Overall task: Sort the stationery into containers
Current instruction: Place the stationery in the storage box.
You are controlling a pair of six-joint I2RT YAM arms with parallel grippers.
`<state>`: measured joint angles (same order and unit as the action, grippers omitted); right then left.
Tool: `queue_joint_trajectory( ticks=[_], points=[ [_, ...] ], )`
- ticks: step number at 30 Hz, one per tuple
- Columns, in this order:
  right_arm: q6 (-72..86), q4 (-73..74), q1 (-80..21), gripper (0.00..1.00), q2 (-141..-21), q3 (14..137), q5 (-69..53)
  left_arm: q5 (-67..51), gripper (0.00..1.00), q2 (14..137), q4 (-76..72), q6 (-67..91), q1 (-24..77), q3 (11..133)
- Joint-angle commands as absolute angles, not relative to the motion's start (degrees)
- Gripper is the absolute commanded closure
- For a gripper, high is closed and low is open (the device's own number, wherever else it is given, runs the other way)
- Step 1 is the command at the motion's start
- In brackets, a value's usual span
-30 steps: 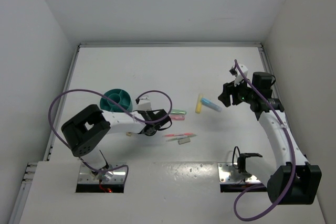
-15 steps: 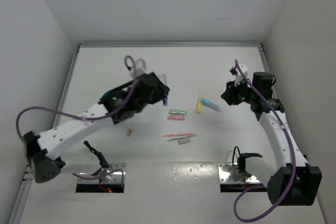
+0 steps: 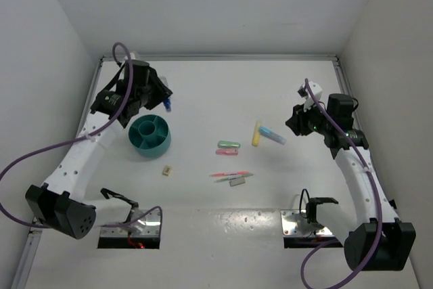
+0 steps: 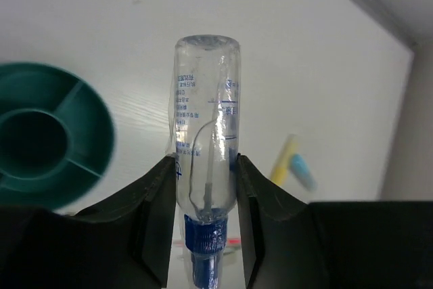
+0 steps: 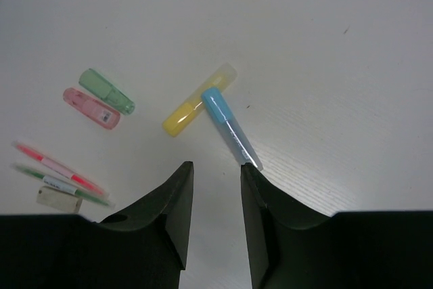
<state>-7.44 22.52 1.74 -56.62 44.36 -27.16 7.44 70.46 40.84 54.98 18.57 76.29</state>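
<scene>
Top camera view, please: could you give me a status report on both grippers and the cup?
Left gripper shut on clear tube, just beyond teal cup. Right gripper open, empty, near blue marker. Nothing between tube and cup.

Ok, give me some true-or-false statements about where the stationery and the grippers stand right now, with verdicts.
1. The left gripper is shut on the clear blue-capped tube. True.
2. The yellow marker sits in the teal organiser. False: it lies on the table, against the light-blue marker.
3. The right gripper is open and empty. True.
4. The green piece and the pink piece lie at opposite ends of the table. False: they lie side by side.
</scene>
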Motion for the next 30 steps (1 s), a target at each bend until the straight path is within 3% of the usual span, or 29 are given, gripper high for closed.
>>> queue_joint_trajectory(
  ticks=[1, 4, 11, 16, 24, 26, 30],
  points=[
    [-6.9, 20.7, 1.9, 0.66, -55.8, 46.6, -27.9, 17.1, 1.0, 70.1, 44.4, 35.5, 17.2, 80.2],
    [-6.9, 20.7, 1.9, 0.66, -55.8, 46.6, -27.9, 20.0, 1.0, 70.7, 44.9, 28.7, 17.2, 79.6],
    [-6.9, 20.7, 1.9, 0.65, -55.8, 46.6, -27.9, 6.5, 1.0, 70.9, 49.5, 35.4, 13.4, 80.9],
    [-6.9, 20.7, 1.9, 0.65, -55.8, 46.6, -28.4, 33.7, 1.0, 65.8, 39.4, 27.6, 18.2, 76.2],
    [-7.4, 20.7, 1.9, 0.65, -55.8, 46.6, -28.4, 29.3, 1.0, 62.4, 19.7, 16.4, 17.1, 62.9],
    [-7.4, 20.7, 1.9, 0.65, -55.8, 46.6, -28.4, 22.8, 1.0, 63.5, 21.5, 17.0, 16.0, 65.1],
    [-7.4, 20.7, 1.9, 0.65, -55.8, 46.6, -28.4, 18.2, 1.0, 69.3, 43.9, 25.6, 12.9, 79.2]
  ],
)
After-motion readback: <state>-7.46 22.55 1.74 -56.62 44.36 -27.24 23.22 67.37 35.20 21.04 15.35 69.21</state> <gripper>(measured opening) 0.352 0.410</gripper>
